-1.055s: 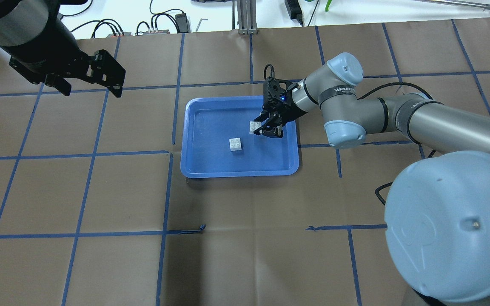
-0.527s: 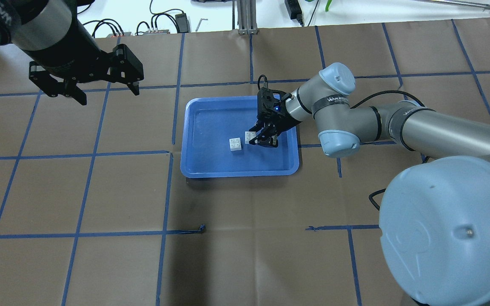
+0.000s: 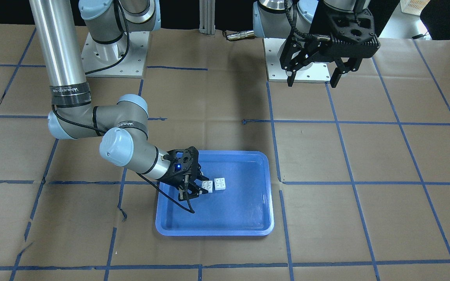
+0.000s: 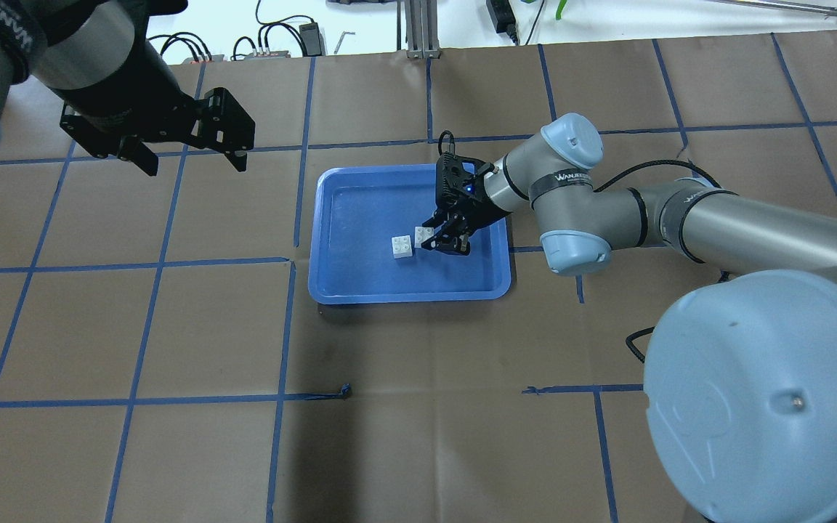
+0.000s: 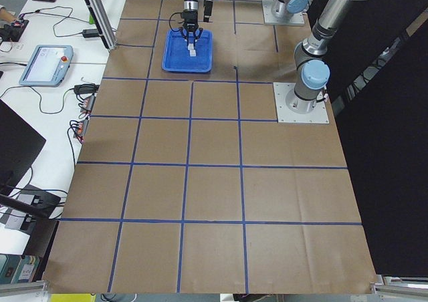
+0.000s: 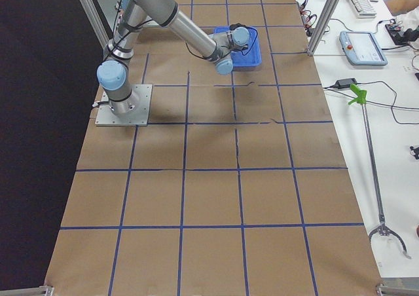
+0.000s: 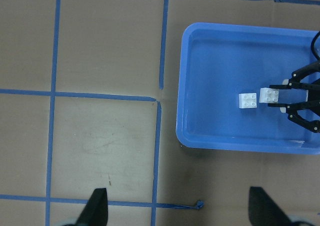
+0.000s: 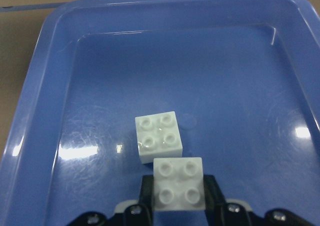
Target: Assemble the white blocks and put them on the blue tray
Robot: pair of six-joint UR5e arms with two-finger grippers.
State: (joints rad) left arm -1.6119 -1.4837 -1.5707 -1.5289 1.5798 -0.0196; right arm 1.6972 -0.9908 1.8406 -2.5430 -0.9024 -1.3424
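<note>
The blue tray [image 4: 368, 211] lies mid-table. One white block [image 4: 402, 246] sits studs-up on the tray floor. My right gripper [image 4: 442, 240] is shut on the second white block [image 4: 423, 235] and holds it studs-up right beside the first; I cannot tell if they touch. The right wrist view shows the held block [image 8: 179, 183] between the fingers, just short of the loose block [image 8: 159, 136]. Both show in the front view too: the held block [image 3: 208, 186] and the loose block [image 3: 220, 183]. My left gripper [image 4: 195, 167] is open and empty, high over the table to the tray's left.
Brown paper with a blue tape grid covers the table [image 4: 171, 327]. Cables and power bricks [image 4: 273, 43] lie beyond the far edge, beside an aluminium post [image 4: 418, 29]. The arm bases [image 3: 111, 54] stand at the robot's side.
My right gripper has carried its white block lower and toward the loose block, closing the gap. My left arm has swung rightward, still open.
</note>
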